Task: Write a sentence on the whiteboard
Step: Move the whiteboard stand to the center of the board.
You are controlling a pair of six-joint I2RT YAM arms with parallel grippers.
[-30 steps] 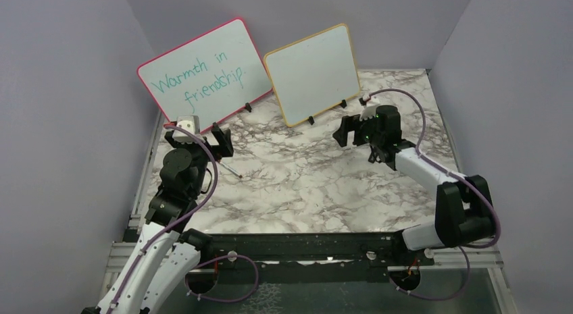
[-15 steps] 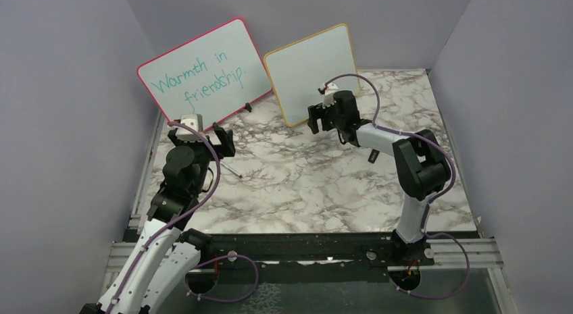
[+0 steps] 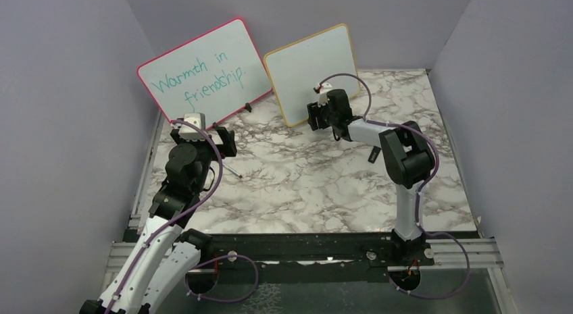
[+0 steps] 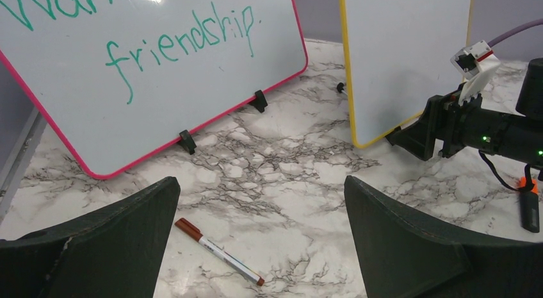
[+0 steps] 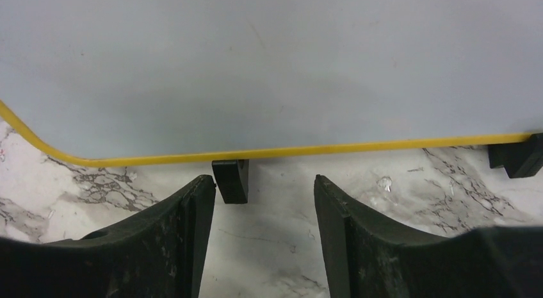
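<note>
The whiteboard (image 3: 311,69) with its yellow-orange frame leans upright at the back on small black feet, and its face is blank; no sentence shows on it. My right gripper (image 3: 315,118) sits low at its bottom edge. In the right wrist view the whiteboard (image 5: 269,67) fills the top. One black foot (image 5: 230,180) stands just off the left fingertip of the right gripper (image 5: 263,181), which is open with nothing between its jaws. My left gripper (image 4: 261,186) is wide open above a red-brown capped marker (image 4: 219,252) lying on the marble.
A larger pink-framed board (image 3: 203,71) with teal writing leans at the back left, close beside the yellow one. A small dark object with an orange end (image 4: 528,207) lies on the marble table (image 3: 297,186) in front of the right forearm. Grey walls close in three sides.
My right arm has swung left and forward to the yellow whiteboard's bottom edge, and its jaws have narrowed. The left arm has barely moved.
</note>
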